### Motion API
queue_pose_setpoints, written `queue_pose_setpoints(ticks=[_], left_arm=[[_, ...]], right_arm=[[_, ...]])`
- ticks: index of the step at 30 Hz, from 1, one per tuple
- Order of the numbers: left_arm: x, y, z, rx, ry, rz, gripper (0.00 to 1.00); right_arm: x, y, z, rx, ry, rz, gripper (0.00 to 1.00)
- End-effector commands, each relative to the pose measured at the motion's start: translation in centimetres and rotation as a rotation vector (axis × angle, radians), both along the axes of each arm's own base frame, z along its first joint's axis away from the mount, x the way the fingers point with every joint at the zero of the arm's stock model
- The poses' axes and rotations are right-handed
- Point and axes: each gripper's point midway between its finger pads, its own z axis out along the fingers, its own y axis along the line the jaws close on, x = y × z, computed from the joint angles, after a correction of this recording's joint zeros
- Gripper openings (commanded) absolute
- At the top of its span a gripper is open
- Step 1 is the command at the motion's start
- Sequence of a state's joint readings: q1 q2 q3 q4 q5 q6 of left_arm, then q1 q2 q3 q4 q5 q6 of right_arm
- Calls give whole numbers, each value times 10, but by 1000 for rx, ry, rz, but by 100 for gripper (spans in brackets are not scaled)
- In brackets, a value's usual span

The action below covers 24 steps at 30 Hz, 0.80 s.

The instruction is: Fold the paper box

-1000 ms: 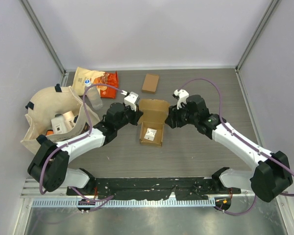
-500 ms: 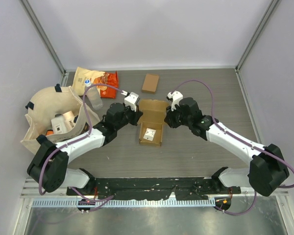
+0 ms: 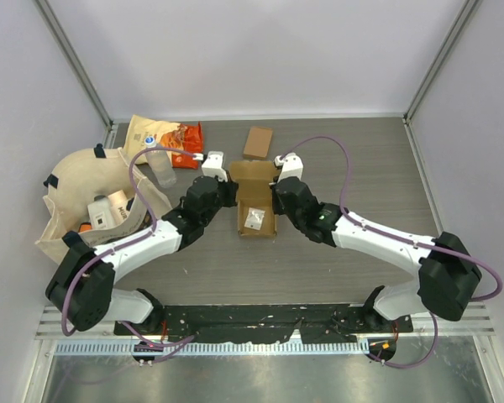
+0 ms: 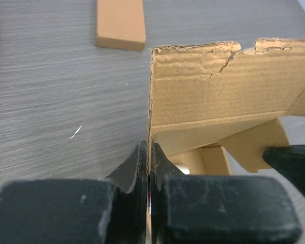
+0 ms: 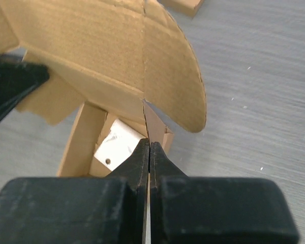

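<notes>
1. Grey wood-grain table (image 3: pixel 361 159), bearing everything else.
2. Beige cloth tote bag (image 3: pixel 80 180), slumped open at the left edge, with a white container (image 3: pixel 109 210) among the items inside.
3. Brown corrugated cardboard box (image 3: pixel 256 197) at the middle of the table, between the two grippers. Open at the top, side walls raised, torn-edged far flap (image 4: pixel 218 96) standing up, rounded flap (image 5: pixel 173 76) on the right side.
4. Tan snack bag (image 3: pixel 143 134) and orange snack packet (image 3: pixel 183 138), side by side at the far left, just beyond the tote bag.
5. Left gripper (image 4: pixel 149 152) at the box's left wall: jaws pinched almost fully together, only the thin cardboard edge between them.
6. Right gripper (image 5: pixel 148 147) at the box's right side: jaws likewise squeezed to a sliver, clamping the cardboard where the rounded flap meets the wall.
7. Clear plastic bottle (image 3: pixel 160 172), standing between the snack packets and the tote bag.
8. Small flat brown cardboard piece (image 3: pixel 258 142), lying alone beyond the box, apart from it.
9. Small white packet (image 3: pixel 254 218) with a punched hole, resting on the floor of the box, seen from the right wrist (image 5: pixel 116 147) beneath the flaps.
</notes>
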<state>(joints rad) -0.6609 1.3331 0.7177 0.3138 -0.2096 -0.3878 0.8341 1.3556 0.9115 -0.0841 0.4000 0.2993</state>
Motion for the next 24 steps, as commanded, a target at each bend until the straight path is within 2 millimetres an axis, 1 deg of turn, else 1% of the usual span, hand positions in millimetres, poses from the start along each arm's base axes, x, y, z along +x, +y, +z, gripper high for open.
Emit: queue_pose_setpoints(ticks=[1,2,3,4,5,6,7,9,10,12,13,14,15,16,17,18,19,20,21,22,23,24], left_arm=[[27,12,35,-85,-54,212,0],[30,12,38,-91,-71,219,0],[31,8,36,-87,-76,219,0],[33,8,36,-90,-84,229,0],[35,8,37,-99,-93,251,0],[36,4,35,-97,-91,253,0],[36,2,31,-88,-88,261,0],[35,-2,27,-73,-92,278,0],[36,-4,20,-59,-83,279,0],[35,-6,14,-61,-74,301,0],[34,-7,7,-55,-57,305,0],[33,-9,7,-59,-50,304,2],[32,-11,7,-72,-41,308,2],[32,-8,5,-65,-32,327,2],[30,-10,6,-70,-30,322,3],[30,-13,8,-75,-31,308,4],[29,-15,7,-74,-30,305,6],[27,-18,7,-76,-29,297,6],[25,-21,7,-79,-27,285,6],[23,-25,7,-87,-26,276,8],[20,-30,4,-88,-24,261,8],[19,-31,3,-90,-24,260,8]], right_arm=[[43,-7,65,178,-225,-294,1],[46,-4,67,198,-244,-303,1],[47,-2,67,208,-254,-314,1],[49,-7,66,209,-266,-350,1],[51,-5,61,220,-266,-368,1],[52,-6,59,219,-268,-381,1],[52,-10,55,212,-273,-406,1],[53,-9,49,221,-281,-414,1],[52,-11,39,210,-274,-412,1],[51,-12,36,217,-284,-419,1],[48,-16,27,204,-279,-417,1],[49,-15,28,217,-289,-410,1],[48,-16,25,203,-288,-405,1],[45,-18,19,189,-281,-399,1],[44,-18,19,196,-285,-391,1],[40,-22,11,178,-281,-388,1],[39,-24,15,203,-291,-389,1],[37,-26,14,207,-297,-385,1],[34,-30,6,198,-294,-384,1],[33,-30,12,225,-313,-378,1],[31,-32,11,224,-319,-372,1],[29,-33,6,217,-316,-363,1]])
